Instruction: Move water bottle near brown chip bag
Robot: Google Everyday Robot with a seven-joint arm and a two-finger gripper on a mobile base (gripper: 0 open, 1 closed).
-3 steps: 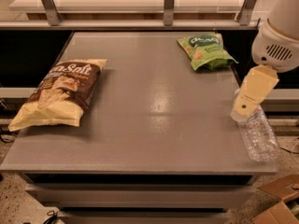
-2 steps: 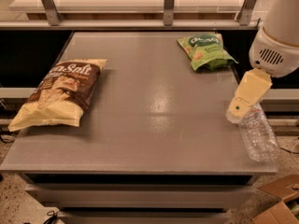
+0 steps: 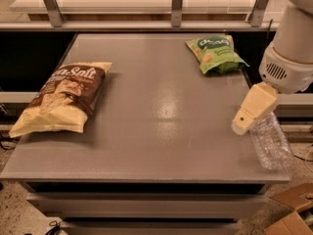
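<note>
Camera view puts the gripper [image 3: 243,121] at the right of the frame, a cream-coloured piece slanting down and to the left, its tip low over the right side of the grey table [image 3: 161,131]. Whether it is open or closed cannot be told from this angle. Just behind and below its tip lies the water bottle [image 3: 270,146], clear and ribbed, on its side near the table's lower right corner, its length running toward the bottom right of the frame. The bottle's upper end is hidden behind the gripper, so contact between the two cannot be judged.

Above the gripper sits the arm's rounded white housing [image 3: 288,67] with a vent grille, and the arm goes on up out of the upper right corner.

A green snack bag [image 3: 215,54] lies flat at the table's upper right, well apart from the bottle. The brown chip bag [image 3: 63,98] rests at the left side of the table, far across the surface from the bottle. A cardboard box [image 3: 293,214] shows on the floor at the bottom right.
</note>
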